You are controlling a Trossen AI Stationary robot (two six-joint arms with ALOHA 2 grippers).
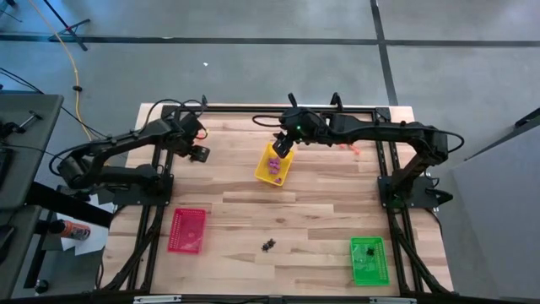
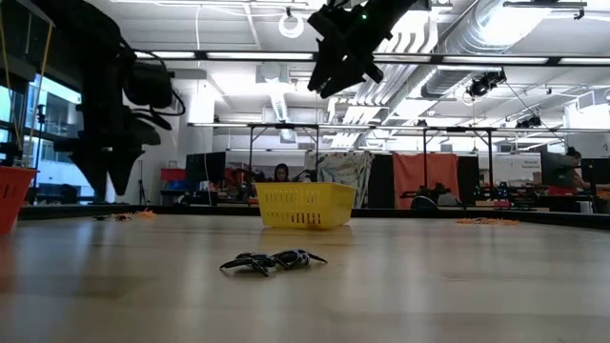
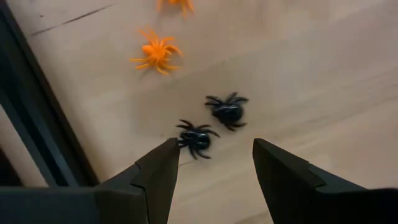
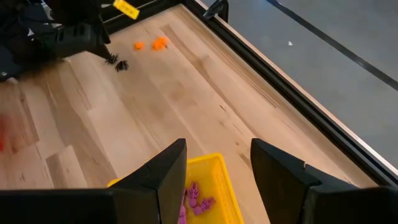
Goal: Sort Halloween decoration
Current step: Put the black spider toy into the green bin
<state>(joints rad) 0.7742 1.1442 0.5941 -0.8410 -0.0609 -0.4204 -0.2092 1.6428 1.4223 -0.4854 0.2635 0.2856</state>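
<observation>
Two black spider trinkets (image 3: 197, 138) (image 3: 228, 111) lie on the wood near the table's far left corner, with two orange spiders (image 3: 155, 54) beyond them. My left gripper (image 3: 214, 162) hovers open just above the black pair, touching neither. My right gripper (image 4: 217, 162) hangs open, high over the yellow tray (image 1: 272, 165), which holds purple trinkets (image 4: 194, 200). More black spiders (image 2: 272, 260) lie near the table's near edge (image 1: 268, 245).
The red tray (image 1: 187, 230) sits at near left. The green tray (image 1: 368, 260) at near right holds dark trinkets. Small orange pieces (image 1: 354, 150) lie by the right arm at the far side. Dark frame rails (image 1: 160, 211) run along the table's sides.
</observation>
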